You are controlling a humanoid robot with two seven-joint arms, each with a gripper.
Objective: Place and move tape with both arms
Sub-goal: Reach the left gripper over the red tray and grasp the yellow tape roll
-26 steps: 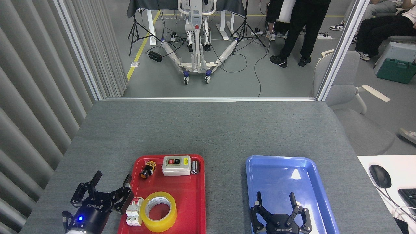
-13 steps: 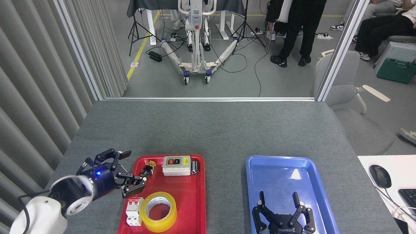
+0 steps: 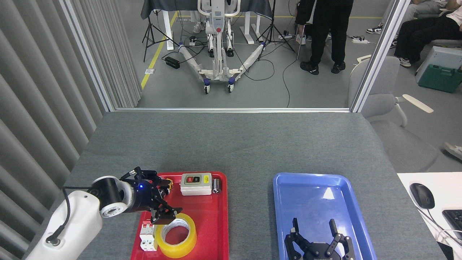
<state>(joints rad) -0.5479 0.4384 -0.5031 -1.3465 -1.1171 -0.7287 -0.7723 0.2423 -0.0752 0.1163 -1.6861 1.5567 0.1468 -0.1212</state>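
at the left, the white left arm [image 3: 72,220] is seen reaching in over the grey table [image 3: 234,144], and the left gripper [image 3: 164,207] is held over the left part of the red tray [image 3: 213,231], just above the far rim of the tape. its fingers are turned down and seen partly end-on, so whether they are apart or together cannot be told. in the red tray are held a white circuit breaker [image 3: 147,236] at the near left, the yellow tape [image 3: 176,235] lying flat just beside it, a small yellow and black push button [image 3: 166,183] at the far left, a grey switch box [image 3: 196,183] with a yellow label, and a small metal cylinder [image 3: 216,185] touching that box. further right, the blue tray [image 3: 310,191] is seen with nothing lying in it; the right gripper [image 3: 317,245] is held over its near end with fingers spread apart.

compared with half a second before, the left gripper has been swung rightward and lower, from the tray's far left corner to the tape, and more of the arm is shown. the right gripper has been drawn slightly lower in the view. the tape has not been moved.
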